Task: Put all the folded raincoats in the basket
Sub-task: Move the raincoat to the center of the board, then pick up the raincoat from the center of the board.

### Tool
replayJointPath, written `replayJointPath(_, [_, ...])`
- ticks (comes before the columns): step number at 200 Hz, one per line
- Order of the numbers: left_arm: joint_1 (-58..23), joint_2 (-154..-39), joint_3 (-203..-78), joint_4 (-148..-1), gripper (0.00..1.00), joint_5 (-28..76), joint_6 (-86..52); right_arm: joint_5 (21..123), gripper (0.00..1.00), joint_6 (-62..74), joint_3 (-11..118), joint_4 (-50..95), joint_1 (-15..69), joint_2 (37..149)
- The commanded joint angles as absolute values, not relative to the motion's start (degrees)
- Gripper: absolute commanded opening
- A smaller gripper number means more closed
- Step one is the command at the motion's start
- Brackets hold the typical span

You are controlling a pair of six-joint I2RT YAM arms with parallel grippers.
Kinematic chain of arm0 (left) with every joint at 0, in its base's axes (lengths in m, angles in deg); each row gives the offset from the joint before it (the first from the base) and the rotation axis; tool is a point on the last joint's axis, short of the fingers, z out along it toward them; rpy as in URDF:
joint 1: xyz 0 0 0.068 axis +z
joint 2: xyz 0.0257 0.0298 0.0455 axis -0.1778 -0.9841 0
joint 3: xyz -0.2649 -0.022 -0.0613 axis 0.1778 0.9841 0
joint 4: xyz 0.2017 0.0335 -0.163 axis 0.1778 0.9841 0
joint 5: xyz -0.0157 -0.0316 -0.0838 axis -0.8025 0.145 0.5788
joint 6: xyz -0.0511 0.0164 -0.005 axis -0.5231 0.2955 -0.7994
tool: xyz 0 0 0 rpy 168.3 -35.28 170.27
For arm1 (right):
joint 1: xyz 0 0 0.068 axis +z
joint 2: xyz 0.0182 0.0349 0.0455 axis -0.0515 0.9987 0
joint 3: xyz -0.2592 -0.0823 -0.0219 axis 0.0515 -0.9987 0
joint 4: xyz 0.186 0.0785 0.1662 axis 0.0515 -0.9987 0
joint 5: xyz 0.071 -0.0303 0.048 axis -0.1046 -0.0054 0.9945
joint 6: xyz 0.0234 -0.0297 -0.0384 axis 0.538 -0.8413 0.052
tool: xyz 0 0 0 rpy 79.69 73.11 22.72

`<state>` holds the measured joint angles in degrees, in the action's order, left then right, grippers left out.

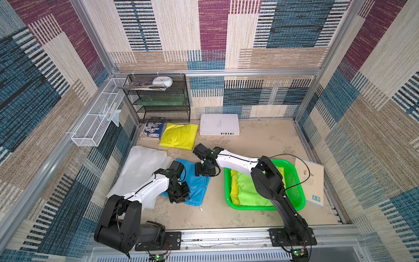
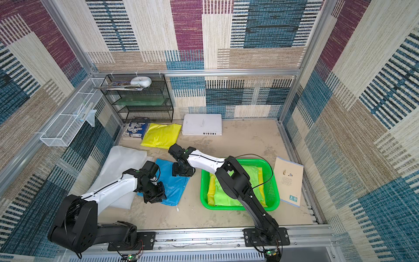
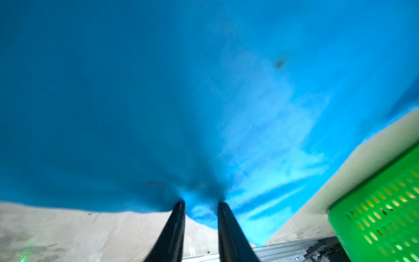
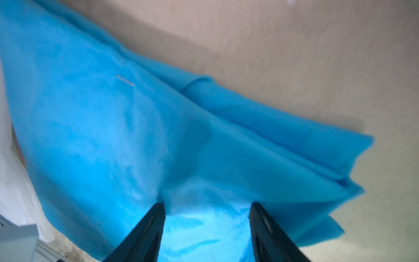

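While the blue raincoat lies on the table (image 1: pixel 249 145), the task is unfinished. A white sheet (image 1: pixel 140 167), the largest loose item, is spread at the near left and partly under the left arm. The basket (image 1: pixel 294 188) sits at the right. It already holds a lime-green raincoat (image 1: pixel 247 190) over a yellow folded piece (image 1: pixel 233 186), so some of the stowing appears done. The blue raincoat (image 1: pixel 199 183) lies folded between the sheet and the basket, just beside the basket's left wall but wholly outside it. A yellow raincoat (image 1: pixel 179 136) rests farther back, well apart from the basket and untouched.

The left gripper (image 3: pixel 201 204) is at the blue raincoat's near edge. Its jaws are drawn close together, with a pucker of blue cloth pinched between them. The right gripper (image 4: pixel 207 205) is at the garment's far right corner. Its jaws stand well apart astride the cloth and are not visibly clamped on it.

Judged from this, a two-handed pick-up is only starting. The second grip, the lift, the carry to the right and the release over the basket all remain to be done.
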<state>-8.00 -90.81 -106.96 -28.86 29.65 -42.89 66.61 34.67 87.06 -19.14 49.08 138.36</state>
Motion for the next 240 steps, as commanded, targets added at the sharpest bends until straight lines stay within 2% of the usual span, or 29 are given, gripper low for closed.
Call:
replayJointPath(1, [-10.4,-90.2,-107.7,-28.6,0.31,32.0,-44.8,65.7,0.65,28.9,92.6,-21.3,48.0,142.0])
replayJointPath(33, [-14.3,-89.1,-112.8,-28.6,0.31,35.7,-43.4,62.0,0.68,20.4,110.4,-31.1,47.5,148.1])
replayJointPath(47, [-14.4,-89.3,-115.8,-27.3,0.31,34.8,-41.0,62.3,0.69,19.9,113.3,-34.0,46.7,148.0])
replayJointPath(67, [-13.6,-91.6,-119.8,-21.5,0.31,24.4,-39.4,63.3,0.7,20.3,106.8,-32.9,46.5,143.2])
replayJointPath(89, [-11.1,-93.5,-119.7,-23.2,0.29,23.1,-39.0,64.2,0.69,22.0,96.0,-28.7,46.4,137.1])
replayJointPath(123, [-7.7,-95.5,-119.5,-24.2,0.26,19.1,-38.1,67.0,0.65,22.8,88.6,-26.2,46.4,134.7])
replayJointPath(197, [-5.7,-91.9,-117.7,-24.5,0.26,20.2,-36.6,72.5,0.46,24.6,87.3,-22.1,46.3,138.6])
replayJointPath(230, [-5.0,-90.5,-118.1,-23.5,0.27,19.7,-36.4,72.8,0.42,24.8,86.5,-21.6,46.3,139.4])
replayJointPath(240, [-4.8,-90.4,-118.2,-23.4,0.27,19.7,-36.4,73.0,0.38,24.7,86.2,-21.3,46.3,139.4])
